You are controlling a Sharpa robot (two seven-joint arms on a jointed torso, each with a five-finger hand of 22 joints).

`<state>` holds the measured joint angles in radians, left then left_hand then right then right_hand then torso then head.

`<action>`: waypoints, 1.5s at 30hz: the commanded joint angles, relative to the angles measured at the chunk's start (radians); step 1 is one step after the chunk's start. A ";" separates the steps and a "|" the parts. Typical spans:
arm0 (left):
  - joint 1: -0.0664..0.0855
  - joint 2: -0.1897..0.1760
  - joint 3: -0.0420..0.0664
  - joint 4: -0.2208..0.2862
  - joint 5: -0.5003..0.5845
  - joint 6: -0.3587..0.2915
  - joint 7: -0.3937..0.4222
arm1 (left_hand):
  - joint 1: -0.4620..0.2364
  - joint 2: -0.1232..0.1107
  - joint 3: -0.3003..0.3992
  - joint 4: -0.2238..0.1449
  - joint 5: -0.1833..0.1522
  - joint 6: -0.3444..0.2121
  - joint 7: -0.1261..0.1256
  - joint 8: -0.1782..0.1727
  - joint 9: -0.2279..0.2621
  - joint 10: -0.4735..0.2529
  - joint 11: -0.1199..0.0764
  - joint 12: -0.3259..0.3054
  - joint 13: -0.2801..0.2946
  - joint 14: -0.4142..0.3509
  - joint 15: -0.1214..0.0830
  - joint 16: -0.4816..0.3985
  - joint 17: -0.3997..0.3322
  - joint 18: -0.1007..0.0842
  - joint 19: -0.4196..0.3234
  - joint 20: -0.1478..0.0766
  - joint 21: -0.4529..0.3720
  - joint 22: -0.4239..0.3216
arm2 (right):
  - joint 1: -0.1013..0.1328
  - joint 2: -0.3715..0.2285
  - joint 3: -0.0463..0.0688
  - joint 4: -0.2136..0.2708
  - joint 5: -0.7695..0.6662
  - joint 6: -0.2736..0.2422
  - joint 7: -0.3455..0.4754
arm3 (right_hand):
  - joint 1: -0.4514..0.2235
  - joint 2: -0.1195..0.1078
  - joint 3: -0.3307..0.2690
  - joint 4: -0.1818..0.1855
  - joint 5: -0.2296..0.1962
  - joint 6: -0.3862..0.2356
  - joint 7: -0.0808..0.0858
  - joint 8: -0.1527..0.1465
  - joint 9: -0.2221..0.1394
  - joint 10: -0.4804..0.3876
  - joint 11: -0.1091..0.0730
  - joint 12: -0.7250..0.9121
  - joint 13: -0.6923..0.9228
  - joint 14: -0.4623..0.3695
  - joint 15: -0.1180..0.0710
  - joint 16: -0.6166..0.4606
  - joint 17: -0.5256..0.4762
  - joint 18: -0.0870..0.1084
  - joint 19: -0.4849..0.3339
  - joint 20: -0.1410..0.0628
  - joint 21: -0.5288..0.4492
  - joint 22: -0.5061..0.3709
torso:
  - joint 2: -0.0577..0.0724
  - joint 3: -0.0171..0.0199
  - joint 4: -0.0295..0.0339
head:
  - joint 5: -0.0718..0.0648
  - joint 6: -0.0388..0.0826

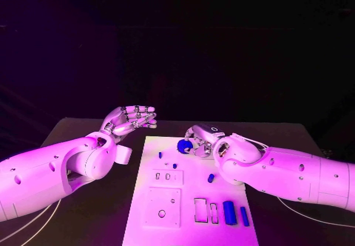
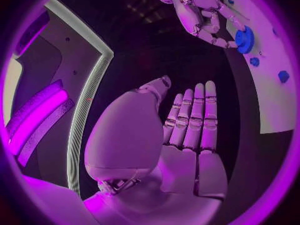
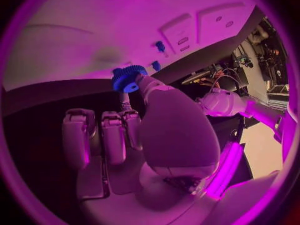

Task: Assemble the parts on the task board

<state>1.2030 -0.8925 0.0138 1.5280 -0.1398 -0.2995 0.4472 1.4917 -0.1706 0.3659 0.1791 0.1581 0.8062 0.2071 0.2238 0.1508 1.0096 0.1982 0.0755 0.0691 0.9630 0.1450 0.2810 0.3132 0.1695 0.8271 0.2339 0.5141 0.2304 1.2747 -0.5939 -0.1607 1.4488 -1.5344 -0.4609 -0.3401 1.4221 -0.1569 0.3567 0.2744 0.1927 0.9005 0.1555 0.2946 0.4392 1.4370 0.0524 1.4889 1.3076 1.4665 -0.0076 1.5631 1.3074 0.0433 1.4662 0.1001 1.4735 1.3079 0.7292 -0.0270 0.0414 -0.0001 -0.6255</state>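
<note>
The white task board (image 1: 191,231) lies in the middle of the black table. My right hand (image 1: 201,139) hovers over the board's far end and pinches a blue gear (image 1: 183,146) between thumb and a finger; the right wrist view shows the gear (image 3: 128,78) at the fingertips of that hand (image 3: 144,130), just above the board (image 3: 94,35). My left hand (image 1: 133,119) is raised off the board's far left corner, fingers extended, holding nothing. In the left wrist view the left hand (image 2: 187,135) shows a bare palm, with the right hand (image 2: 203,15) and gear (image 2: 244,39) beyond it.
Small blue pegs (image 1: 160,154), (image 1: 174,165), (image 1: 211,178) stand on the board. Two blue bars (image 1: 229,212), (image 1: 244,216) lie near its front right beside rectangular slots (image 1: 201,210). Two raised white blocks (image 1: 168,177), (image 1: 162,207) sit on its left half. Cables trail off the table's front corners.
</note>
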 commanded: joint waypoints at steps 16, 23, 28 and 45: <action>0.001 0.003 0.001 0.005 0.005 0.002 0.016 | 0.001 0.008 0.001 -0.006 -0.001 0.006 0.049 0.006 0.001 0.003 -0.005 0.007 0.001 0.002 -0.005 0.001 0.002 0.012 0.003 0.001 0.004 0.000 | -0.035 0.106 -0.003 -0.090 -0.055 0.006 -0.058 | -0.012 -0.003 0.011 0.002 0.002 0.023 -0.024 0.018 0.001 0.000 0.002 0.000 0.122 0.102 -0.007 0.004 0.252 -0.014 0.034 -0.008 0.001 0.165 | 0.000 0.0005 -0.0004 | 0.005 0.001; 0.001 0.003 0.001 0.004 0.005 0.006 0.013 | 0.001 0.008 0.001 -0.006 -0.001 0.006 0.049 0.006 0.001 0.003 -0.005 0.007 0.001 0.002 -0.005 0.001 0.002 0.012 0.003 0.001 0.004 0.000 | -0.036 0.122 -0.003 -0.112 -0.053 0.011 -0.061 | -0.017 -0.006 0.013 0.002 0.002 0.020 -0.022 0.016 0.000 -0.003 0.003 -0.002 0.119 0.102 -0.006 0.004 0.251 -0.014 0.034 -0.007 0.000 0.165 | -0.001 0.0007 -0.0002 | 0.005 0.002; 0.001 0.003 0.001 0.004 0.005 0.008 0.011 | 0.001 0.008 0.001 -0.007 -0.001 0.006 0.049 0.006 0.001 0.003 -0.005 0.007 0.001 0.002 -0.005 0.001 0.003 0.012 0.003 0.001 0.005 0.000 | -0.038 0.132 -0.004 -0.124 -0.049 0.028 -0.062 | -0.035 -0.022 0.021 0.002 0.001 0.001 -0.013 0.004 -0.007 -0.015 0.010 -0.011 0.107 0.101 0.000 0.004 0.251 -0.013 0.030 -0.003 -0.005 0.162 | 0.000 0.0007 0.0004 | 0.006 0.003; 0.001 0.003 0.001 0.001 0.005 0.011 0.006 | 0.000 0.008 0.001 -0.006 -0.002 0.005 0.049 0.006 0.001 0.002 -0.005 0.007 0.001 0.002 -0.005 0.001 0.003 0.012 0.003 0.001 0.005 0.000 | -0.040 0.130 -0.005 -0.129 -0.040 0.067 -0.060 | -0.107 -0.062 0.015 0.013 0.000 -0.066 0.018 -0.053 -0.046 -0.052 0.040 -0.037 0.076 0.103 0.027 0.007 0.259 -0.010 0.023 0.022 -0.016 0.155 | 0.000 0.0012 -0.0008 | 0.007 0.000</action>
<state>1.2031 -0.8912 0.0138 1.5271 -0.1389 -0.2998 0.4473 1.4917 -0.1706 0.3658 0.1792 0.1581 0.8062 0.2071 0.2238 0.1505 1.0096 0.1982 0.0804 0.0686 0.9630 0.1450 0.2810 0.3148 0.1695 0.8271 0.2339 0.5140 0.2304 1.2358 -0.4628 -0.1656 1.3170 -1.5707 -0.4224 -0.4080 1.3231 -0.2165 0.3769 0.2878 0.1968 0.8382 0.1726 0.2475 0.3940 1.3878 0.0929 1.4549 1.3073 1.4647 0.0127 1.5630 1.3078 0.0452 1.4661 0.1150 1.4618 1.3075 0.7287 -0.0262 0.0414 0.0061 -0.6240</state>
